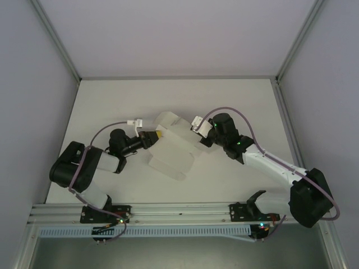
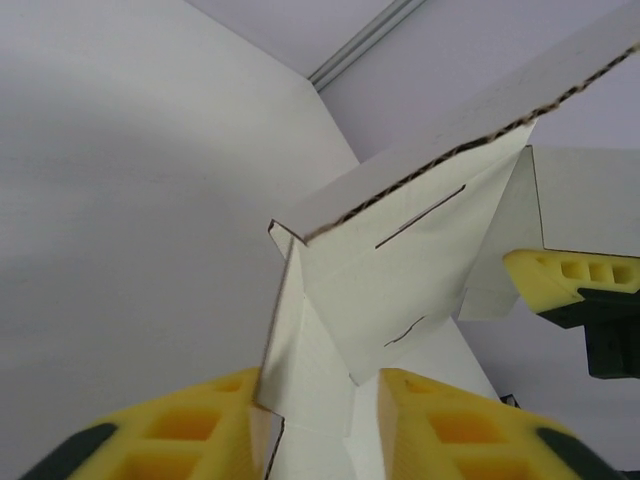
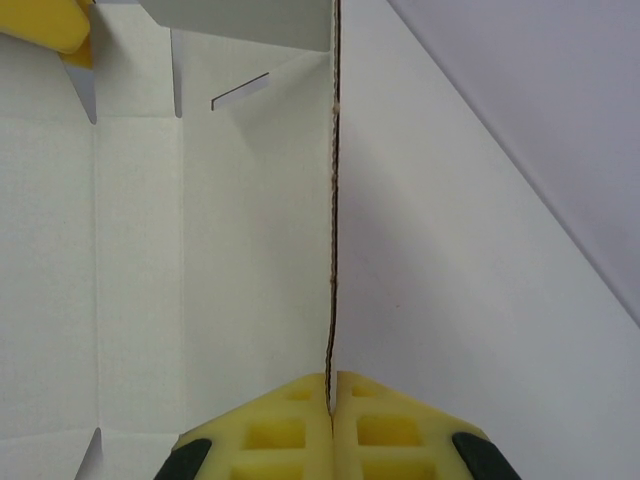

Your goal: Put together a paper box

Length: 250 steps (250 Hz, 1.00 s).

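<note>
We are working on the paper box [image 1: 173, 150], which is sitting over the middle of the white table [image 1: 112, 101] as a half-folded sheet of pale card with its panels standing at angles. Our left gripper [image 1: 152, 138] is meeting it at its 9 o'clock edge and our right gripper [image 1: 196, 133] is meeting it at about 2 o'clock, so the card is lying between the two. From above the layout is reading clearly, but the fingers are looking too small to judge. The right wrist camera is giving us what the top view is not: our right fingers [image 3: 270, 430] are pressing together on a raw corrugated edge of the card, which is running straight toward 12 o'clock from between the pads — a creased inner panel with a short slit is lying off toward 10 o'clock. A yellow fingertip [image 3: 40, 25] of the left gripper is peeking in at the 11 o'clock corner. The left wrist camera is showing our left fingers [image 2: 190, 440] standing partly apart with a folded panel of the box hanging between them; the card is lying against the 7 o'clock pad, yet we cannot tell whether the pair is clamping it. There, one yellow pad [image 2: 560, 280] of the right gripper is showing at 3 o'clock, just beside a flap.
</note>
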Motion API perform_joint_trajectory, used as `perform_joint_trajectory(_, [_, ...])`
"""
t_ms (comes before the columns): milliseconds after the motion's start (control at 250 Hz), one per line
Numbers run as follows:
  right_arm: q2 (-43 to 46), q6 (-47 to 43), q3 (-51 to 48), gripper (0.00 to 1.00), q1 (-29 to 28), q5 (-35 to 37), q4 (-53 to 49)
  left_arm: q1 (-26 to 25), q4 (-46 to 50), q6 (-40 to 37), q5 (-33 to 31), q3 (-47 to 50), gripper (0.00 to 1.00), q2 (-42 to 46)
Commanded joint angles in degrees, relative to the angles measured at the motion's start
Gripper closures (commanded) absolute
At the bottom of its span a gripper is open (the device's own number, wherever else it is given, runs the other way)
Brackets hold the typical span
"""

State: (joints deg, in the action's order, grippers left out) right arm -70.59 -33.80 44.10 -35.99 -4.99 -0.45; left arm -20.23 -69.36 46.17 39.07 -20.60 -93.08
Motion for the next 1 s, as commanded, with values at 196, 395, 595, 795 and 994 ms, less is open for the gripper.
perform_joint_trajectory(196, [0.95,2.01,1.76,1.0,0.34,-1.49,-1.81,0.28,-5.04,-2.76,-0.4,-0.71,0.87,0.1])
perform_joint_trajectory(395, [0.47,2.4,2.57,1.0,0.24,-1.92,-2.78,-6.08,19.35,-21.74,-12.78,-5.56,1.0,8.79])
perform_joint_trajectory(595, [-0.16,1.86,3.4,1.0,-0.16,-0.81,-3.16,-24.41,41.67,-41.8,-43.48,-14.03,1.0,15.12])
perform_joint_trajectory(795, [-1.01,-1.19,3.82,1.0,-2.33,1.25,-3.69,-36.42,45.89,-51.92,-61.66,-20.67,1.0,6.83])
perform_joint_trajectory(994, [-2.01,-5.8,2.38,1.0,-5.34,6.59,-3.24,-43.23,43.82,-54.29,-64.64,-25.6,1.0,-1.2])
